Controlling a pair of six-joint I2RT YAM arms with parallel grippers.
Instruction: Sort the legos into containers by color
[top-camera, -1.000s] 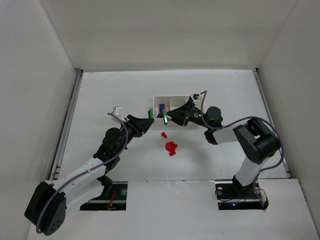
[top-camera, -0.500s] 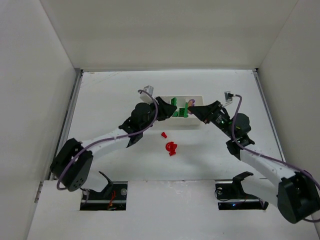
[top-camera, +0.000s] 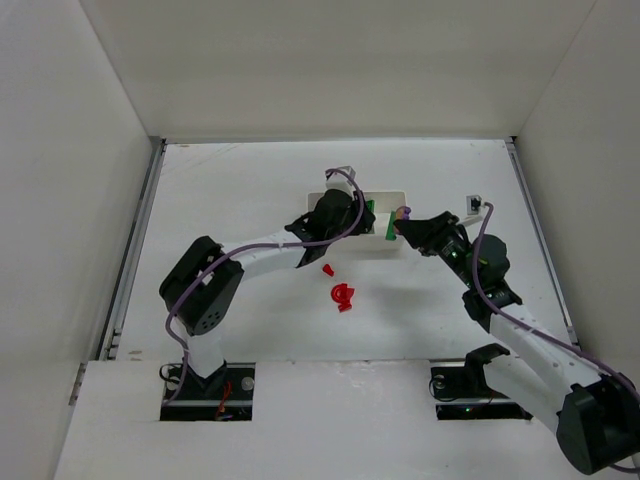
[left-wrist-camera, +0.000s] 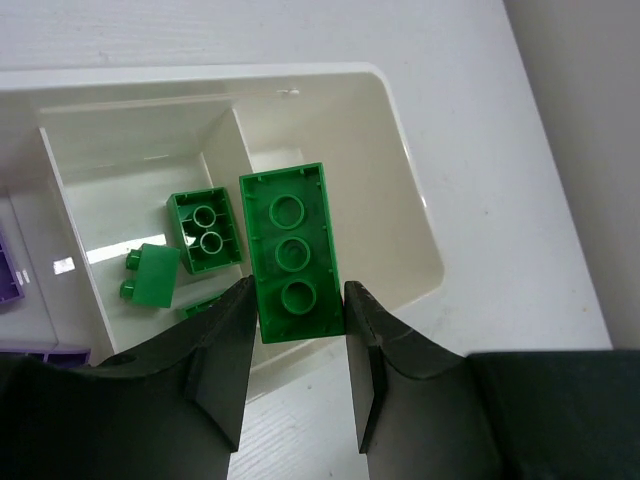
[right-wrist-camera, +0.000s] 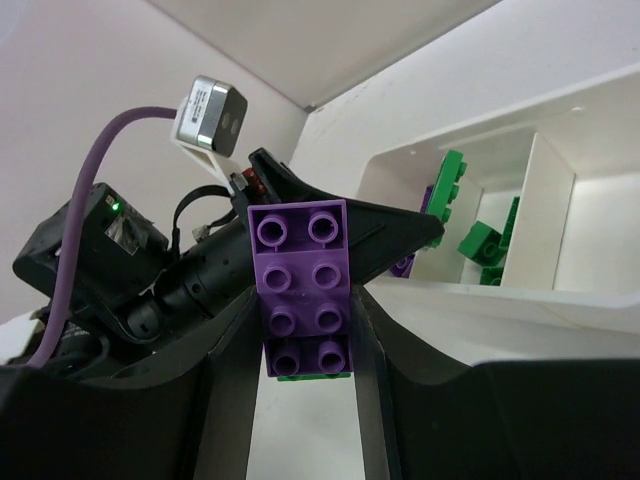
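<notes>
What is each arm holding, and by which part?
Both hold bricks. The left jaws pinch a green brick across its long sides, near one end. The right jaws pinch a purple brick across its long sides, lower half.

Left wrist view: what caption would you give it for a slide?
Left gripper holds a long green brick over the white tray, where smaller green bricks lie in one compartment.

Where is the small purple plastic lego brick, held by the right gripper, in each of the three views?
Top external: the purple lego brick is right of centre, at the right gripper's tip.
Left wrist: not in it.
Right wrist: in the centre.
Shared landmark: the white plastic tray.
</notes>
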